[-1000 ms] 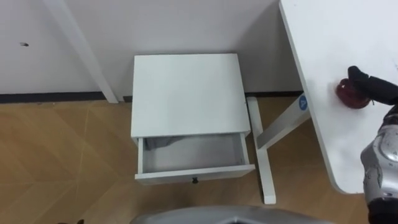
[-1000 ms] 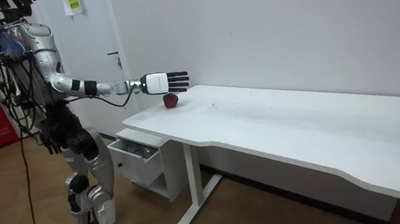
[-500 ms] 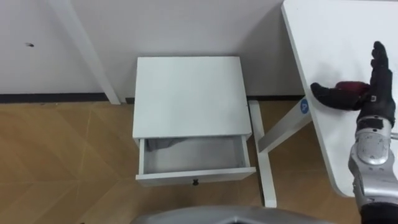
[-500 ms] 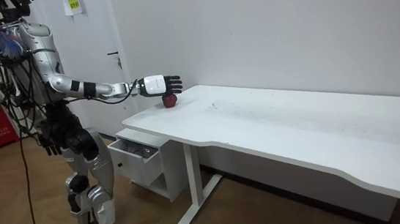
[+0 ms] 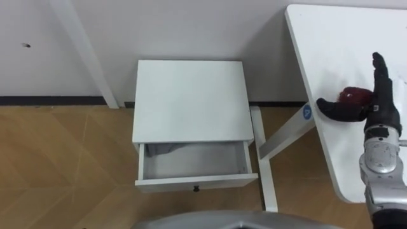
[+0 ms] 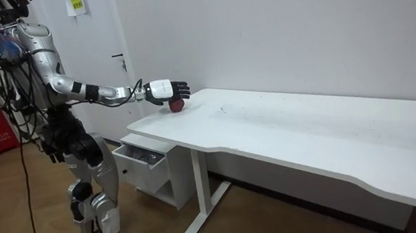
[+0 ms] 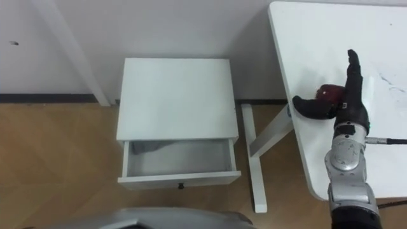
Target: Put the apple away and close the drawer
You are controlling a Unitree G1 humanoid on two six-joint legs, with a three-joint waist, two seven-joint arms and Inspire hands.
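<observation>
Spread right hand (image 5: 381, 105) flanks small round red apple (image 5: 353, 96) on white counter (image 5: 331, 38); white nightstand's open drawer (image 5: 194, 160) at eight o'clock.

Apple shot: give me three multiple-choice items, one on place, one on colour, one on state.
1. Where is the apple?
A. on the floor
B. on the white table
C. on top of the small cabinet

2. What colour is it?
A. green
B. yellow
C. red

3. How does the drawer stand?
A. pulled open
B. pushed shut
C. taken out and lying on the floor

Answers:
1 B: it lies near the table's edge, with the right hand beside it.
2 C: its skin shows dark red against the white top.
3 A: its front sticks out and its inside shows from above.
</observation>
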